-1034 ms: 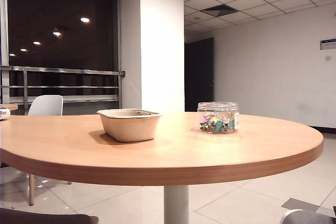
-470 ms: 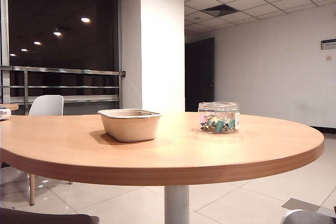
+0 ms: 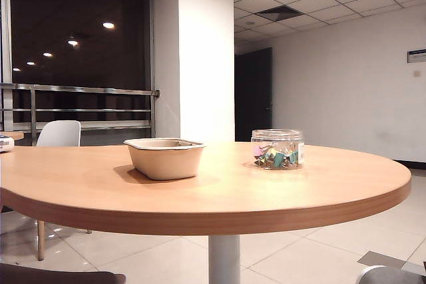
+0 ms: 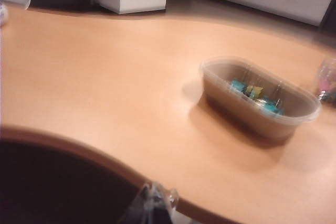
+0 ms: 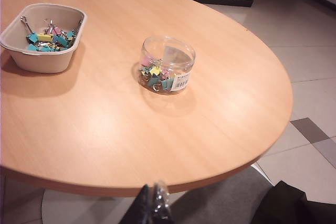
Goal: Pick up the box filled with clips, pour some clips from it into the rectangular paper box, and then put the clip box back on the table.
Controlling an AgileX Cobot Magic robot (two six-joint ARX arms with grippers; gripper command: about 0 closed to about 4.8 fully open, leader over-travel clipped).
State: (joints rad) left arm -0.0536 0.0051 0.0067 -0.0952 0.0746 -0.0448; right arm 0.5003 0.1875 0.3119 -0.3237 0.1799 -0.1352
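While the clear clip box (image 5: pixel 167 65) stands upright on the table (image 5: pixel 121 129), its open mouth faces straight up and its white barcode label (image 5: pixel 180 82) faces the near edge in the right wrist view; being round, it has no long axis; a layer of mixed teal, yellow and pink clips (image 5: pixel 156 78) lies on its bottom; it sits nearer the middle of the table than any edge, closer to the curved edge beside the tiled floor (image 5: pixel 310 72). Well apart from it, toward the opposite edge, the rectangular paper box (image 5: pixel 44 38) rests flat, rim up, its long axis running roughly across the table toward the clip box; a small heap of teal, yellow and pink clips lies inside it.

Neither end effector touches anything; the right end effector (image 5: pixel 155 203) hangs off the near table edge, beyond the rim, its two fingers pressed together with nothing between them; the left end effector (image 4: pixel 155 205) also shows just outside the table edge in a blurred left wrist view, its tips close together and empty, though the blur leaves the exact gap unclear. In the exterior view a white chair (image 3: pixel 58 134) stands behind the table near a window railing (image 3: pixel 80 89).
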